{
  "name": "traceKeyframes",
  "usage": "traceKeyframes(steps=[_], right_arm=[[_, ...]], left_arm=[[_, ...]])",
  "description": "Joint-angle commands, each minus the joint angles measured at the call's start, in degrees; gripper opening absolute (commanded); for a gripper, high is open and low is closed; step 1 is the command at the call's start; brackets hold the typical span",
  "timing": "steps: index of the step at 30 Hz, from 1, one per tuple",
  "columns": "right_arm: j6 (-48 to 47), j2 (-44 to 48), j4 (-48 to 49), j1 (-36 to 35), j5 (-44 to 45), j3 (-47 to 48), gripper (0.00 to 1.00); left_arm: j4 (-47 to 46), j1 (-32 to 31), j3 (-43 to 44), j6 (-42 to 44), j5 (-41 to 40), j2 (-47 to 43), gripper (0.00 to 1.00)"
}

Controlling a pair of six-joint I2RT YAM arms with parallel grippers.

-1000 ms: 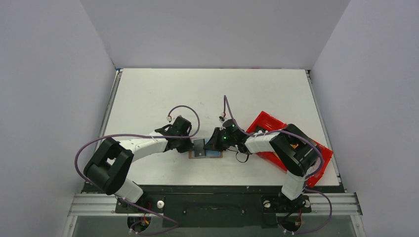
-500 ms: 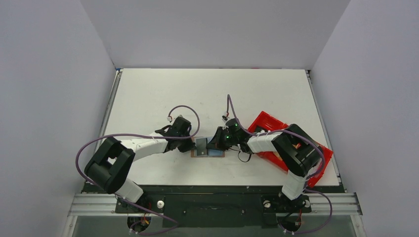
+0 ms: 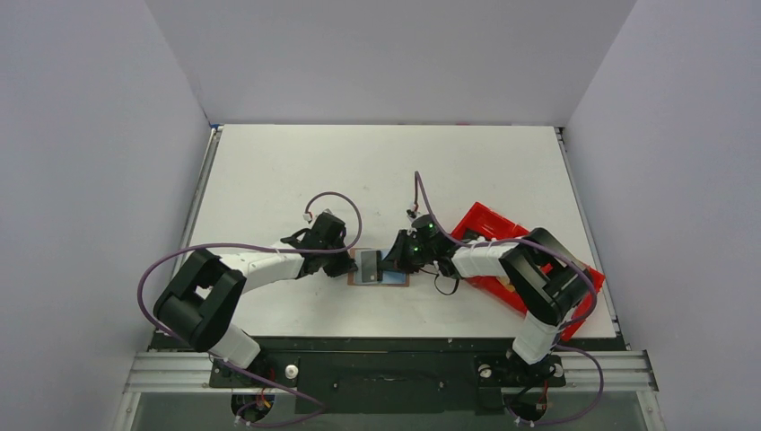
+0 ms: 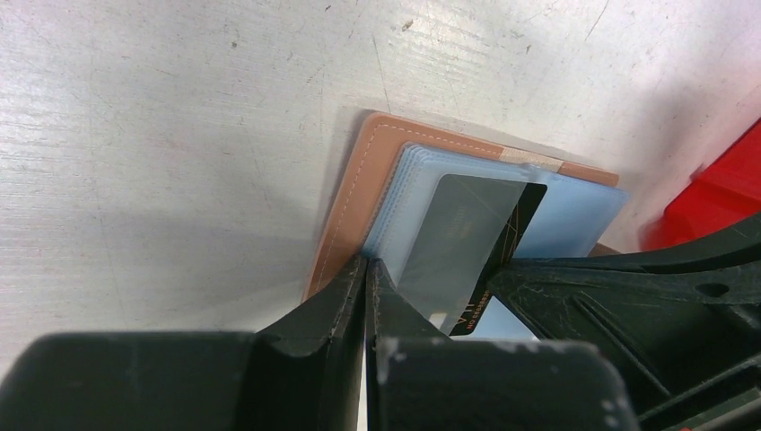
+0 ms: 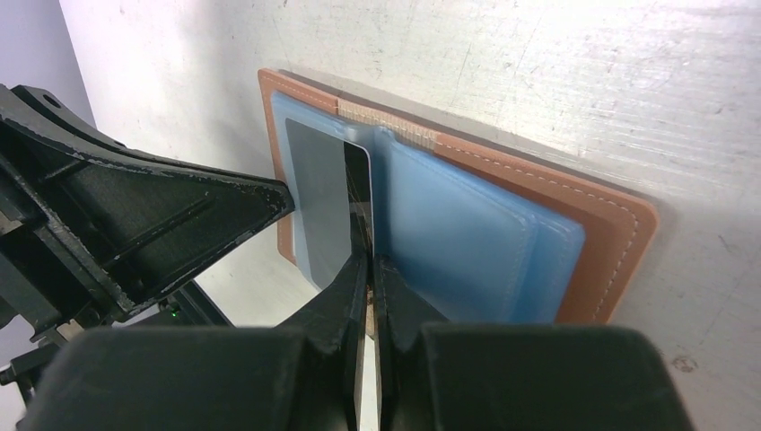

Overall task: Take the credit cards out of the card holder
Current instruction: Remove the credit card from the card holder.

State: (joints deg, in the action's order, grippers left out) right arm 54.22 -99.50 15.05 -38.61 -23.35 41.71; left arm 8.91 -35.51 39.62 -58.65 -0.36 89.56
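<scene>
The card holder [image 3: 395,280] lies open on the table, brown leather outside [image 5: 610,251] with light blue inner panels. A dark credit card [image 4: 516,224] sticks partway out of a clear sleeve on its left half. My right gripper [image 5: 370,256] is shut on the edge of that card [image 5: 357,180]. My left gripper [image 4: 368,262] is shut, and its tips rest on the holder's left edge [image 4: 359,189], where the blue sleeves meet the leather. From above, the left gripper [image 3: 352,267] and the right gripper [image 3: 384,267] face each other across the holder.
A long red tray [image 3: 485,224] sits right of the holder, under the right arm, and its corner [image 4: 718,189] shows in the left wrist view. The right fingers [image 4: 610,287] and left fingers [image 5: 161,215] are very close together. The table's near edge lies just below the holder.
The right gripper has shifted slightly to the right at the holder, with the card in its jaws. The left arm has barely moved.
</scene>
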Motion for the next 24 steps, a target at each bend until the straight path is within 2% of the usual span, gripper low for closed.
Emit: traceKeyframes(steps=[1, 24], right_arm=[[-2.80, 2.81, -3.49, 0.77, 4.40, 0.71, 0.00], [-6.23, 10.60, -10.33, 1.86, 5.87, 0.29, 0.00]], left_arm=[[15.86, 0.00, -6.95, 2.39, -5.50, 6.97, 0.00], [18.49, 0.44, -7.64, 1.70, -6.80, 0.31, 0.00]])
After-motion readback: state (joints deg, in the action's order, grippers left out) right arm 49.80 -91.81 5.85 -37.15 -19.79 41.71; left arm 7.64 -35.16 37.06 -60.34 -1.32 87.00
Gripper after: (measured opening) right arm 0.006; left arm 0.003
